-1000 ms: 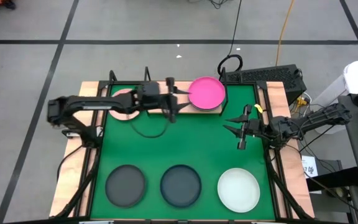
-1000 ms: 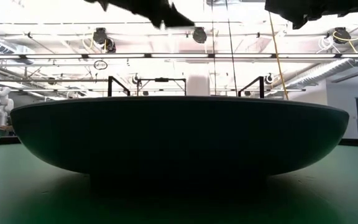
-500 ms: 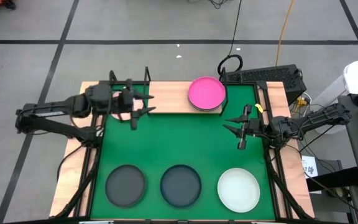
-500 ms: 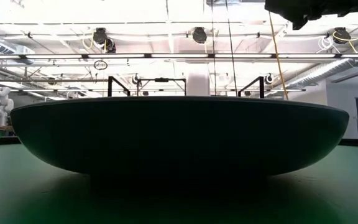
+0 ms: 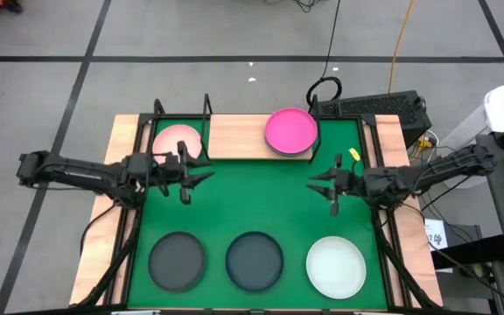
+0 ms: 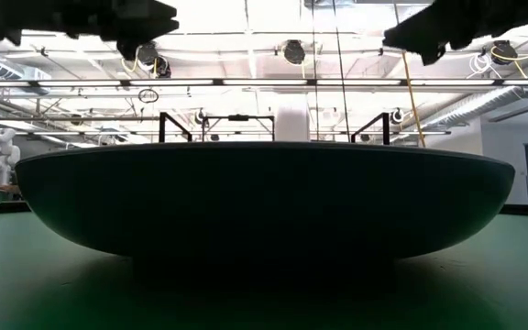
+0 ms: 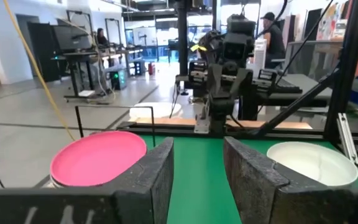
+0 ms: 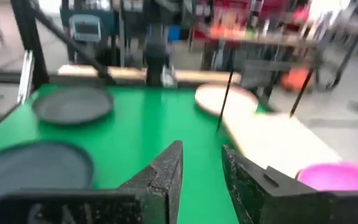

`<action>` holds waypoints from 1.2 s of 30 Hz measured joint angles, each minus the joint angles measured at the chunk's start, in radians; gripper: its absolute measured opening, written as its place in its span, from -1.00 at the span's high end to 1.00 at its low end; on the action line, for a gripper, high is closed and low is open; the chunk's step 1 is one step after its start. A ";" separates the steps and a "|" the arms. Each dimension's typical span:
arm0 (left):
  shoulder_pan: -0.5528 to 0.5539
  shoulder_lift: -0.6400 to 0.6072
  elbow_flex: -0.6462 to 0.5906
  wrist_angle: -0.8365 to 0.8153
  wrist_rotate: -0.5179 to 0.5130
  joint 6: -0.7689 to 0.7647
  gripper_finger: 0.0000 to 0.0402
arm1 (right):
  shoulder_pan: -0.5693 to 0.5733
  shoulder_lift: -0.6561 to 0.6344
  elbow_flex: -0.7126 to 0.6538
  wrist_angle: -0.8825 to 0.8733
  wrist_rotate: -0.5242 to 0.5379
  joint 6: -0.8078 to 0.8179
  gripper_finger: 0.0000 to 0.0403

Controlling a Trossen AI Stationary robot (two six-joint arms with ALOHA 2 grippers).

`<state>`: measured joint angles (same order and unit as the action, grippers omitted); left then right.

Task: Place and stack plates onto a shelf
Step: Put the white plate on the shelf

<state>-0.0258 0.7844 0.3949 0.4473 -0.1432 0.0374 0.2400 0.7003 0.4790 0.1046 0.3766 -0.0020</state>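
- My left gripper (image 5: 191, 171) hangs over the green mat left of centre in the high view, just below the shelf (image 5: 234, 137); its fingers (image 7: 146, 180) are spread apart with nothing between them.
- My right gripper (image 5: 320, 185) hangs right of centre, facing the left one; its fingers (image 8: 166, 171) are parted and hold nothing.
- The light pink plate (image 5: 178, 140) lies left of the shelf, in the upper left of the mat area; the hot pink plate (image 5: 290, 130) lies on the shelf's right end, upper centre.
- Along the bottom of the high view sit two dark grey plates, one at lower left (image 5: 177, 260) and one at lower centre (image 5: 255, 260); the white plate (image 5: 336, 266) sits at lower right.
- In the low view a dark plate (image 6: 264, 197) fills the frame.
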 joint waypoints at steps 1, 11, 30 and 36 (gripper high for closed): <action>-0.002 0.001 -0.014 0.017 0.000 -0.005 0.29 | -0.009 0.014 0.023 -0.035 -0.033 0.027 0.51; -0.003 0.002 -0.047 0.053 0.010 0.009 0.29 | -0.077 0.182 0.206 -0.280 -0.388 0.223 0.44; -0.002 0.002 -0.048 0.020 0.010 -0.078 0.29 | -0.106 0.629 0.237 -0.581 -0.970 0.300 0.44; -0.002 0.002 -0.048 0.019 0.010 -0.101 0.29 | -0.067 0.691 0.237 -0.579 -0.959 0.226 0.44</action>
<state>-0.0277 0.7868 0.3473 0.4662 -0.1329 -0.0631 0.1731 1.3914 0.7162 -0.4746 -0.5828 0.2243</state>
